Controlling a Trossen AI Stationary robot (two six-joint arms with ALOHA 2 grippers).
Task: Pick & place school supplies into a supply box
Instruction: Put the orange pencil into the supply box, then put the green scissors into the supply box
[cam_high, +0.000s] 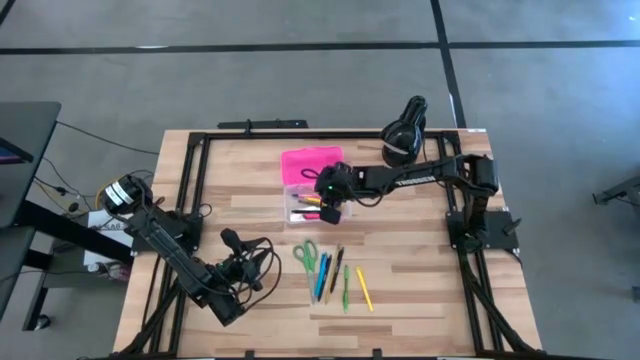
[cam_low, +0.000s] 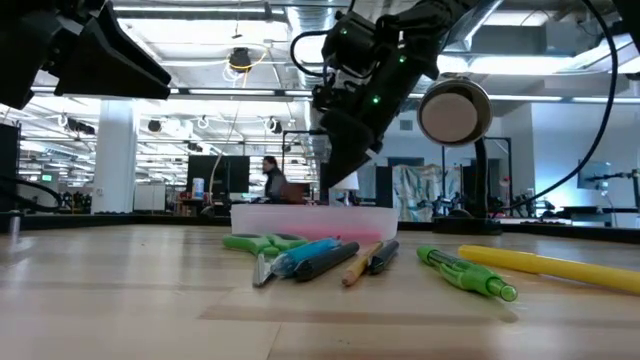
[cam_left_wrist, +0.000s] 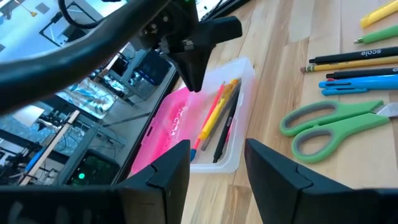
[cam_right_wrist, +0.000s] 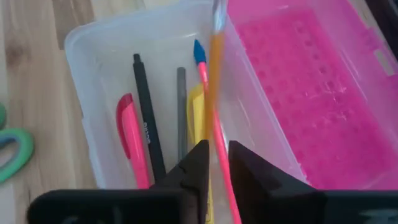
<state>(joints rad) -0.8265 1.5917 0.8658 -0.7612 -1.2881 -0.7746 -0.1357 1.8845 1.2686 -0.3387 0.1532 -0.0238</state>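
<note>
The supply box lies open at mid-table, its clear base (cam_high: 303, 205) (cam_right_wrist: 99, 56) beside the pink lid (cam_high: 311, 163) (cam_right_wrist: 311, 93). A black pen (cam_right_wrist: 146, 112), a pink pen (cam_right_wrist: 130, 143) and a yellow one (cam_right_wrist: 196, 118) lie in the base. My right gripper (cam_high: 331, 208) (cam_right_wrist: 217, 155) hangs over the base, pointing steeply down, fingers a narrow gap apart. A blurred orange pencil (cam_right_wrist: 216, 68) runs from that gap toward the lid's hinge. Green scissors (cam_high: 305, 252), blue pens (cam_high: 322, 275) and a yellow pen (cam_high: 364, 288) lie nearer. My left gripper (cam_left_wrist: 217, 155) waits open at the near left. My right gripper has the orange pencil's near end (cam_right_wrist: 214, 134) in line with the gap between its fingers, which come from above. The pencil is blurred, and I cannot tell whether the fingers touch it.
A black round lamp-like object (cam_high: 405, 130) stands at the table's far right. Dark frame rails (cam_high: 190, 190) run along the table's sides. A black pen (cam_high: 337, 268) and a green pen (cam_high: 346, 290) lie among the loose supplies. Bare wood lies between the loose supplies and the right arm's base.
</note>
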